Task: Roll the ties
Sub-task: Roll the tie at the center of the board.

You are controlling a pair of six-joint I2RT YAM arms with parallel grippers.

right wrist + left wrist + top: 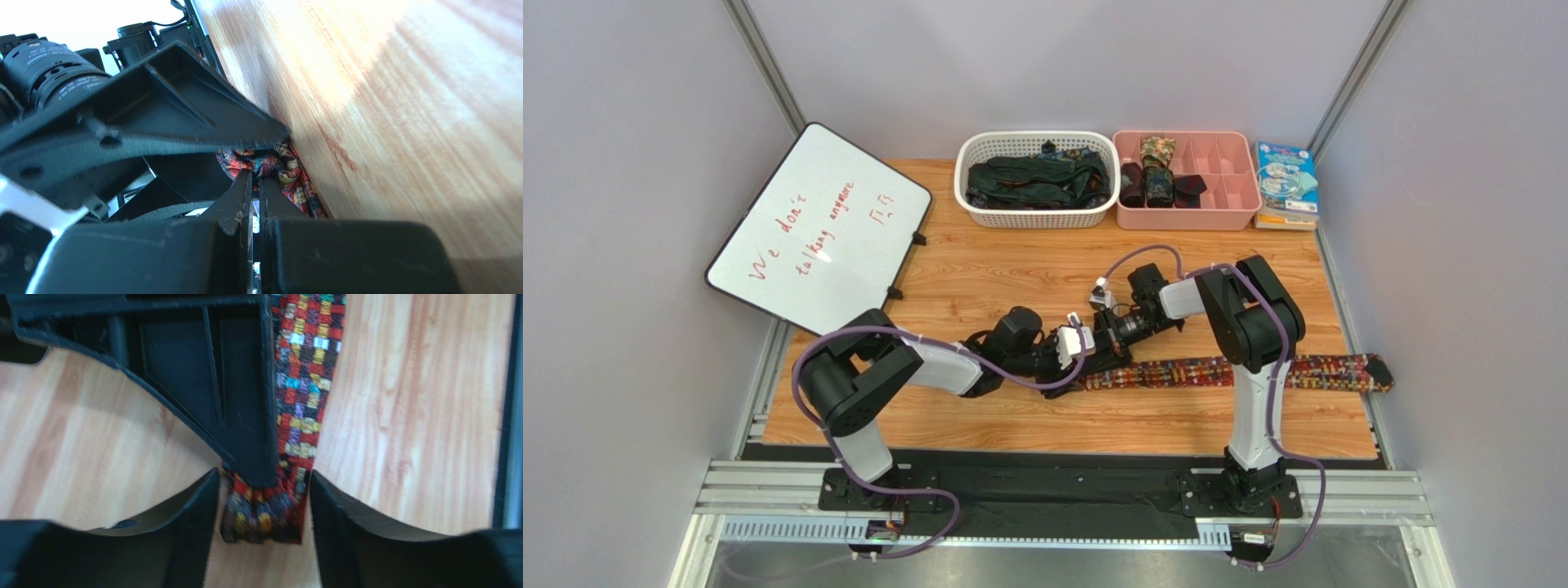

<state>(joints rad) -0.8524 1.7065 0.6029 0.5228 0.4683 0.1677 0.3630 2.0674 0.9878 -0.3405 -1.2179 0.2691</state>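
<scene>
A tie [1247,370] with a busy red, yellow and green pattern lies flat along the front of the wooden table [1014,276], running from the centre to the right. Both grippers meet at its left end. My right gripper [255,177] is shut, and the tie's end [279,168] bunches around its tips. In the left wrist view that shut gripper [245,416] lies over the tie [307,367]. My left gripper [263,481] stands open around the folded end [264,517], one finger on each side, with a gap between fabric and fingers [344,527].
At the back, a white basket [1036,216] holds dark ties [1032,178]. Beside it a pink divided tray [1222,184] carries a rolled camouflage tie [1157,165]. A whiteboard [817,227] leans at the left. Books [1286,184] are stacked at the back right.
</scene>
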